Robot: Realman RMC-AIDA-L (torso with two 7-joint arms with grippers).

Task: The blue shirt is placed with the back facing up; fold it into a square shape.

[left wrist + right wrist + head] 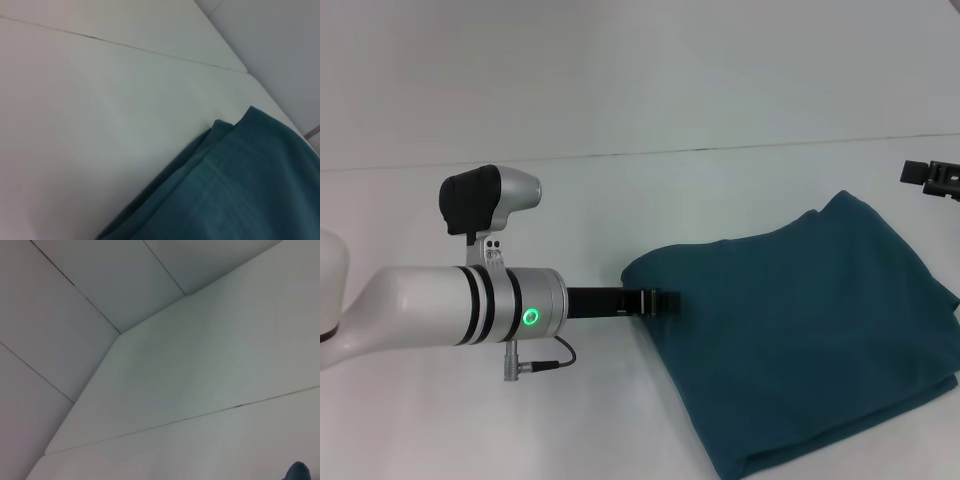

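The blue shirt (800, 340) lies folded in layers on the right part of the white table, a rough rectangle tilted to the table edges, with no lettering showing. My left gripper (662, 300) reaches in low from the left and meets the shirt's left edge. The left wrist view shows the shirt (240, 190) with its stacked fold edges close by. My right gripper (932, 178) hangs at the far right, beyond the shirt's far corner and apart from it. A small bit of the shirt (298, 471) shows in a corner of the right wrist view.
The white table (620, 420) has a thin seam (620, 155) running across its far part. The left wrist view shows the table's side edge (245, 70) with wall panels beyond. My left arm's white forearm (440, 305) lies over the table's left side.
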